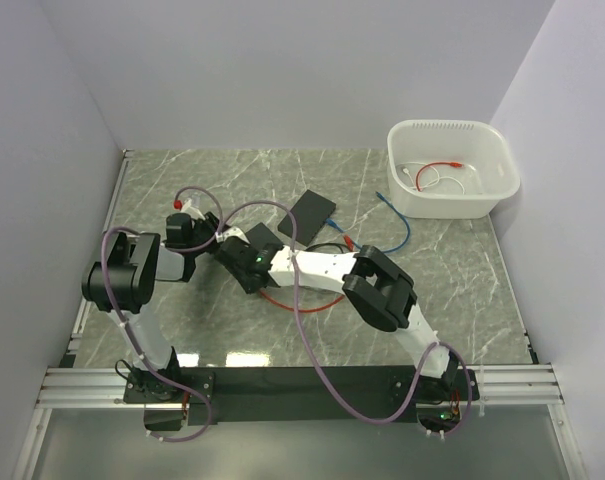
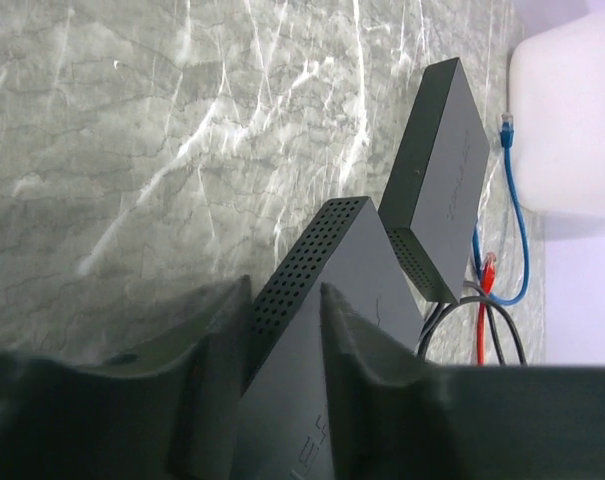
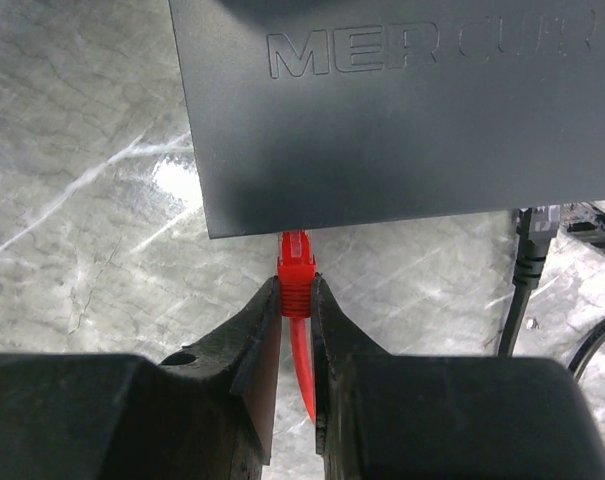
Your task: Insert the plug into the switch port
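Observation:
A dark "MERCURY" switch (image 3: 382, 100) fills the top of the right wrist view. My right gripper (image 3: 295, 290) is shut on a red plug (image 3: 296, 268), whose tip meets the switch's near edge; whether it sits in a port is hidden. The red cable (image 3: 304, 360) trails back between the fingers. My left gripper (image 2: 285, 290) is shut on the same switch (image 2: 327, 290), gripping its perforated corner. In the top view both grippers, left (image 1: 217, 240) and right (image 1: 247, 262), meet at the switch (image 1: 263, 240) left of centre.
A second dark switch (image 1: 312, 212) lies just beyond. A blue cable (image 1: 397, 215) and a loose red cable (image 1: 292, 300) lie on the marble table. A black power lead (image 3: 527, 270) plugs in at the right. A white bin (image 1: 452, 170) with cables stands at the back right.

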{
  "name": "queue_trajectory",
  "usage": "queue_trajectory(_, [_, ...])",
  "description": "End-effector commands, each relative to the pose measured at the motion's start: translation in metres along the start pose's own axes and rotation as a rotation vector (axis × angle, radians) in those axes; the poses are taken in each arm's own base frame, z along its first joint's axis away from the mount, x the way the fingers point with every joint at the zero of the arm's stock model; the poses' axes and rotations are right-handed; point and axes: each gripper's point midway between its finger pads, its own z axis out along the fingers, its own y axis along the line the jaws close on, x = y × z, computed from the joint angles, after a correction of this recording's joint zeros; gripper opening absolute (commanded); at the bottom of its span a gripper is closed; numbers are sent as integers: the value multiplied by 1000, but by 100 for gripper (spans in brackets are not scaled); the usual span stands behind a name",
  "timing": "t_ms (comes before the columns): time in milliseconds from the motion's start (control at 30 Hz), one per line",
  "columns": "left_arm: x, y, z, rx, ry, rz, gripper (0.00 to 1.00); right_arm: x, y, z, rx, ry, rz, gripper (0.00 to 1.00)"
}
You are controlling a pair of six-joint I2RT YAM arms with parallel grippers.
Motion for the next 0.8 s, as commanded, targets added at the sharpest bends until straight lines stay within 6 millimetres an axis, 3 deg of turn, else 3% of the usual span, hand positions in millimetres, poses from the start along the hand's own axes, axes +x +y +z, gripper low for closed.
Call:
queue_trajectory(0, [27,-7,3,49,113,-6,32,-64,2,-1,-9,-190,64,0])
queue_trajectory(67, [29,-7,3,55,120,-6,20,-67,0,-1,-10,-194,68,0])
queue_trajectory(267, [31,-9,5,61,131,1,9,-87,-14,0,0,-216,77,0])
queue_trajectory(400, [31,-8,6,58,132,4,7,-97,-21,-2,7,-231,84,0])
queue_trajectory(500, [29,-13,3,74,120,12,8,-93,-20,-2,-1,-229,88,0])
queue_trajectory(767, [3,-36,-14,100,7,71,19,-60,-20,8,-25,-177,106,0])
